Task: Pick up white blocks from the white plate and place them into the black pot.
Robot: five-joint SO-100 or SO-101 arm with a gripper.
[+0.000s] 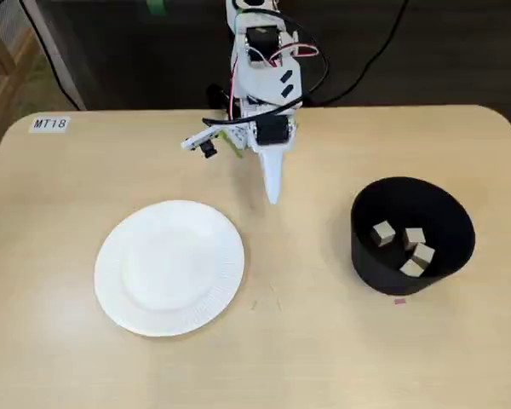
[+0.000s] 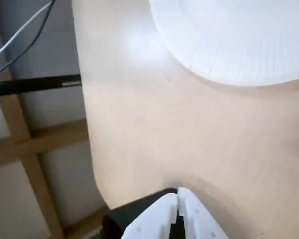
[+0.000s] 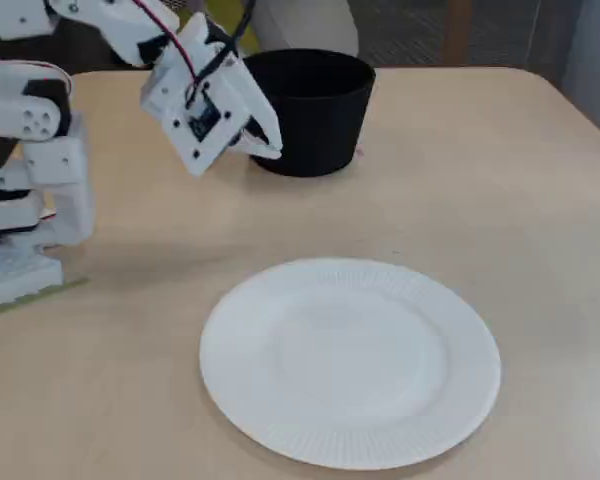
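The white plate (image 1: 169, 266) lies bare on the wooden table, with no blocks on it in both fixed views (image 3: 350, 358) and the wrist view (image 2: 239, 40). The black pot (image 1: 383, 256) stands to its right in a fixed view and holds several white blocks (image 1: 383, 233). In the other fixed view the pot (image 3: 315, 110) stands behind the arm and its inside is hidden. My gripper (image 1: 272, 194) hangs above the bare table between plate and pot, shut and empty; it also shows in the wrist view (image 2: 178, 201) and the other fixed view (image 3: 270, 148).
The arm's base (image 3: 20, 230) stands at the table's edge. A label reading MT18 (image 1: 50, 123) is stuck at a table corner. A small pink mark (image 1: 399, 300) lies by the pot. Cables (image 2: 20, 35) hang beyond the table edge.
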